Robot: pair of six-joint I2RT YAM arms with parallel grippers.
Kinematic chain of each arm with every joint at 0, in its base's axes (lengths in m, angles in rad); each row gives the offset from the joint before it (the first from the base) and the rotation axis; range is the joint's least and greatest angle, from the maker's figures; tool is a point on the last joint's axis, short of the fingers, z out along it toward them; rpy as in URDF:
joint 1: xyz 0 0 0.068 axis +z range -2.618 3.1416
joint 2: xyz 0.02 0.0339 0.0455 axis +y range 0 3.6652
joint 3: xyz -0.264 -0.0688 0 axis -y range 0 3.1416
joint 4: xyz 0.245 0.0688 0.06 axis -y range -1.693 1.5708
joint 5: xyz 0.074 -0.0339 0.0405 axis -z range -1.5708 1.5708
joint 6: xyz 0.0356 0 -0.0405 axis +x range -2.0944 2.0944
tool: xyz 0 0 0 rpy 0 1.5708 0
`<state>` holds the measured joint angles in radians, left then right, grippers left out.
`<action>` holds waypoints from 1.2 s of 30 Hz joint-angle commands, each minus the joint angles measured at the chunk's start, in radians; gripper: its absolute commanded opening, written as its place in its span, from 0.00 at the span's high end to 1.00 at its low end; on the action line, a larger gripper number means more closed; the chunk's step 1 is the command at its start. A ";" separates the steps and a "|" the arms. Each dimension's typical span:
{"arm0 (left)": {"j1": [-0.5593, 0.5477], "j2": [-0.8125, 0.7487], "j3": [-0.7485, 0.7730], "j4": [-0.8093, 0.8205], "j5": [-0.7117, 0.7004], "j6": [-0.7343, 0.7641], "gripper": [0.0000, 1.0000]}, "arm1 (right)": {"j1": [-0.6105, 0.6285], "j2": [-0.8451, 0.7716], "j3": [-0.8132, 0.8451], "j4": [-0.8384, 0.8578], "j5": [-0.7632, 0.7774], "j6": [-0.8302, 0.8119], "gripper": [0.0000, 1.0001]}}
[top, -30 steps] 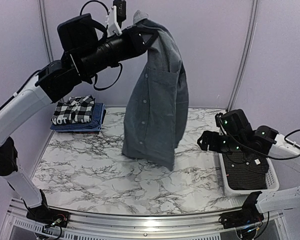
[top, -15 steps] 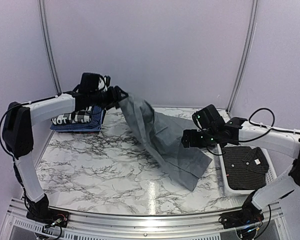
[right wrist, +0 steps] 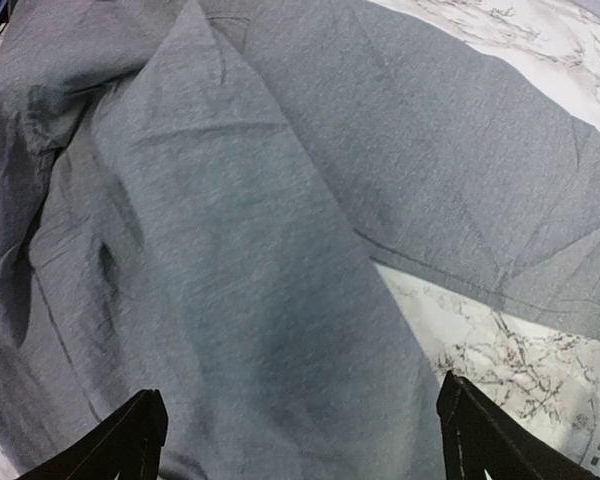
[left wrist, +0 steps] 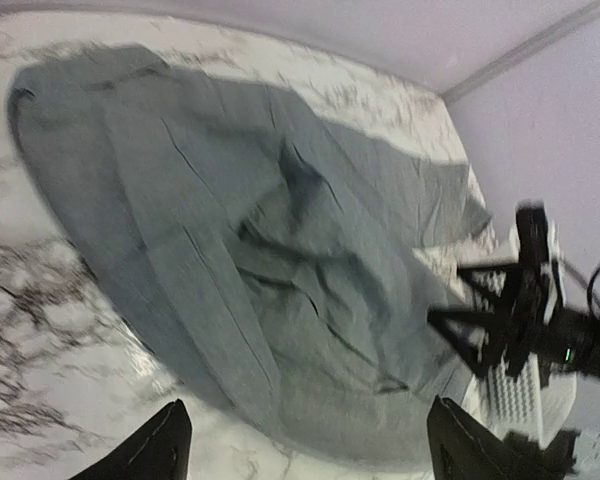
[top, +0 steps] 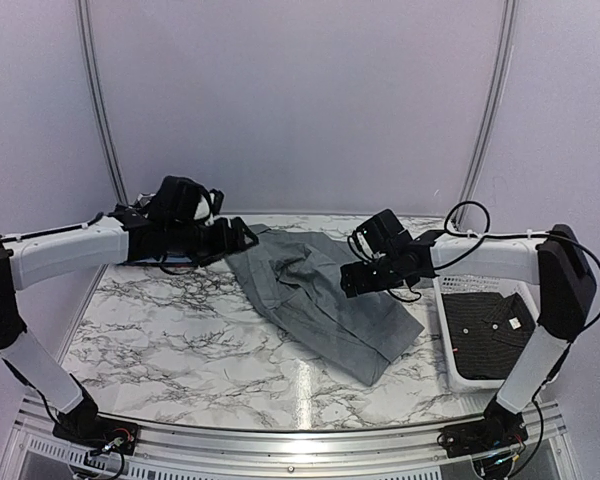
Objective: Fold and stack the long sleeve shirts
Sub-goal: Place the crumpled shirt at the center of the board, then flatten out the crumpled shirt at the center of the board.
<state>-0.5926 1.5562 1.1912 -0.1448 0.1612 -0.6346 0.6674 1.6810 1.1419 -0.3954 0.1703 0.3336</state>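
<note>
Grey shirt [top: 320, 300], plain and rumpled, lies spread across the middle of the marble table [top: 160, 340], running from the back left toward the front right. The left hand [top: 242, 237] hovers at the shirt's back-left end; its wrist view shows the fingers wide apart with nothing between them. The right hand [top: 348, 282] hangs over the shirt's right side, fingers also spread wide and gripping nothing. Neither hand touches the cloth. A dark charcoal shirt [top: 490, 325] lies in the white basket [top: 448, 360] at the table's right edge, partly hidden by the right arm. The left wrist view is blurred, so the grey shirt's collar and buttons are hard to make out.
</note>
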 commanded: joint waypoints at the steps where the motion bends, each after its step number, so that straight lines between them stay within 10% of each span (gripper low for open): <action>1: -0.173 0.055 -0.063 -0.061 -0.061 -0.050 0.19 | -0.053 0.051 0.053 0.028 -0.006 -0.048 0.10; 12: -0.355 0.269 -0.003 -0.065 -0.179 -0.142 0.36 | -0.103 0.047 -0.040 0.055 -0.028 -0.020 0.13; 17: -0.363 0.323 0.012 -0.056 -0.197 -0.164 0.61 | -0.103 0.011 -0.104 0.075 -0.049 -0.005 0.14; 21: -0.351 0.320 -0.006 -0.059 -0.235 -0.164 0.99 | -0.103 -0.017 -0.148 0.088 -0.079 0.011 0.21; 32: -0.113 0.121 -0.235 -0.100 -0.194 -0.028 1.00 | -0.022 -0.089 -0.191 0.083 -0.177 0.054 0.50; 36: -0.047 0.098 -0.240 -0.141 -0.185 0.045 0.98 | 0.041 -0.080 -0.168 0.083 -0.212 0.079 0.46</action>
<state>-0.6785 1.6924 0.9554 -0.2173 -0.0376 -0.6876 0.6495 1.6146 0.9463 -0.3233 0.0078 0.3782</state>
